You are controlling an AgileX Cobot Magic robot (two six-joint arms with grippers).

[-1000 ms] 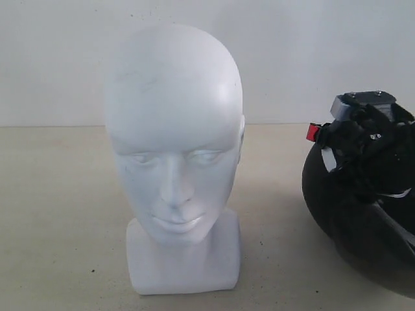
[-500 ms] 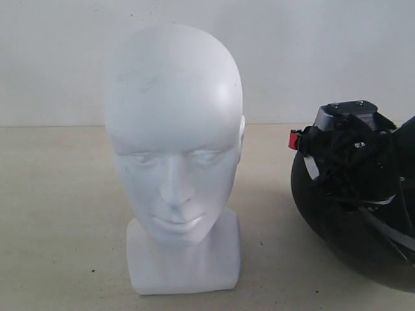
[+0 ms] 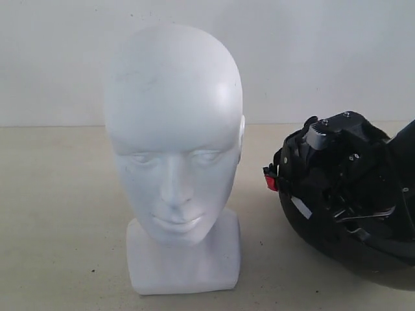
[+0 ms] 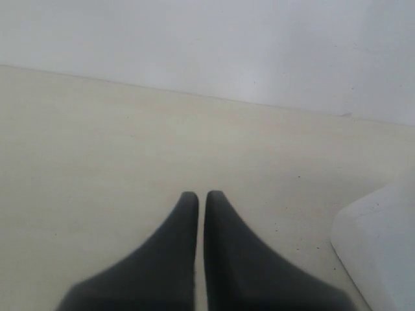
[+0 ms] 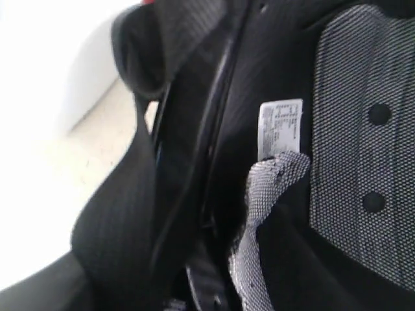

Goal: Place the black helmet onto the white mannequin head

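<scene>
While one white mannequin head (image 3: pixel 174 155) stands upright on the tabletop (image 3: pixel 58 214), one black helmet (image 3: pixel 350 253) sits apart from it at the right of the exterior view, its red buckle (image 3: pixel 270 183) turned toward the head. Of the two tools, the right tool (image 3: pixel 334 168) is inside the helmet's padded hollow, and I cannot tell whether it grips. The left tool (image 4: pixel 201 197) is clenched on nothing near the head's base.

The left gripper (image 4: pixel 201 196) has its fingers (image 4: pixel 224 220) almost touching; the right arm (image 3: pixel 343 162) leans low, fingers hidden
</scene>
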